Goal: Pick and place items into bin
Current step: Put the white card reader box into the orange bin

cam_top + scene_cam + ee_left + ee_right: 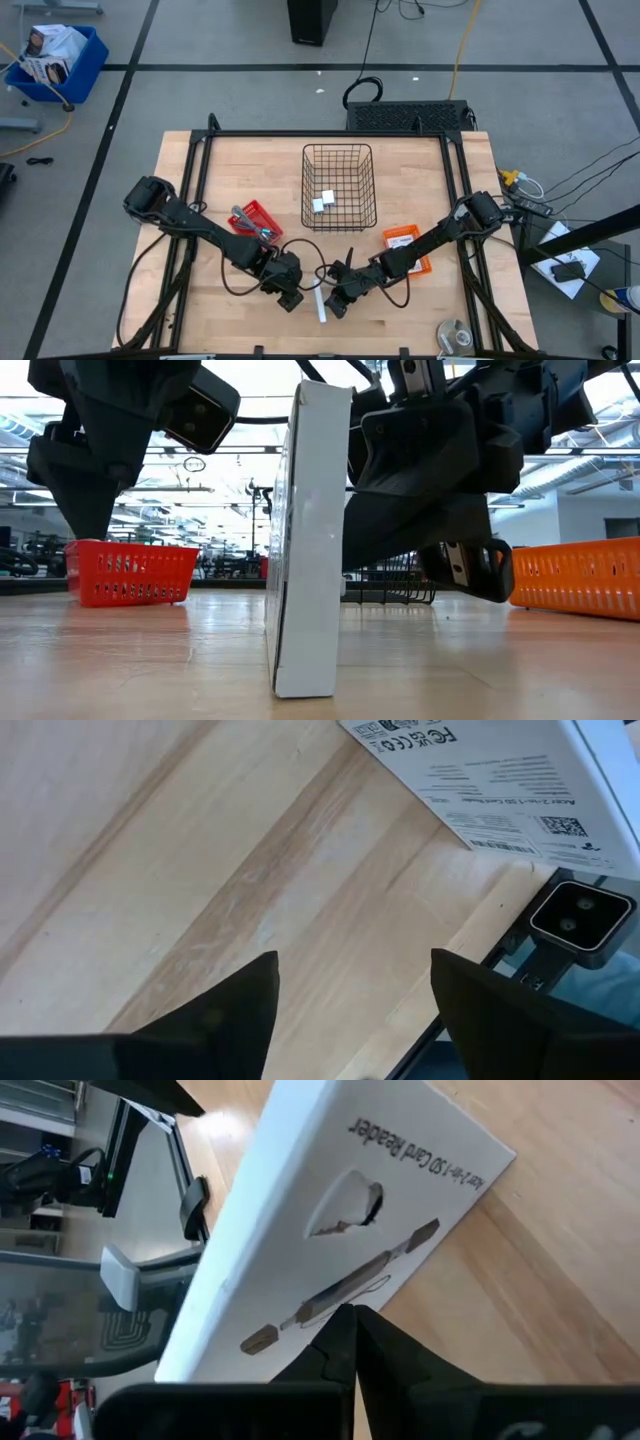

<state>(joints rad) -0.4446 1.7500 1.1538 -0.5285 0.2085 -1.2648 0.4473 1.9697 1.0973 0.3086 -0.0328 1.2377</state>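
Note:
A flat white card-reader box [321, 307] stands upright on one narrow edge on the table [305, 540], near the table's near edge. My right gripper [350, 1320] is shut, with its tips at the box's printed front [330, 1210]. It lies to the box's right [336, 302]. My left gripper [350, 990] is open over bare wood to the box's left [288, 296]. The box's label side [480, 780] is ahead of it, and it touches nothing. Two small white blocks [322, 200] lie in the black wire basket [338, 150]. Slim tools [250, 222] lie in a red tray [264, 211]. My right gripper meets the box's printed front face with its shut fingertips [335, 1342], near the drawing of the reader [345, 1285]. It comes at a slant from the table's right. The box stands upright on its narrow edge on the table. From the low view I cannot be sure that they touch.
The wire basket [400, 585] stands mid-table behind the box. The red tray [130, 572] is far left of it and an orange tray [405, 238] [580, 575] right. Cables [300, 250] loop between the arms. Bare wood lies along the near edge.

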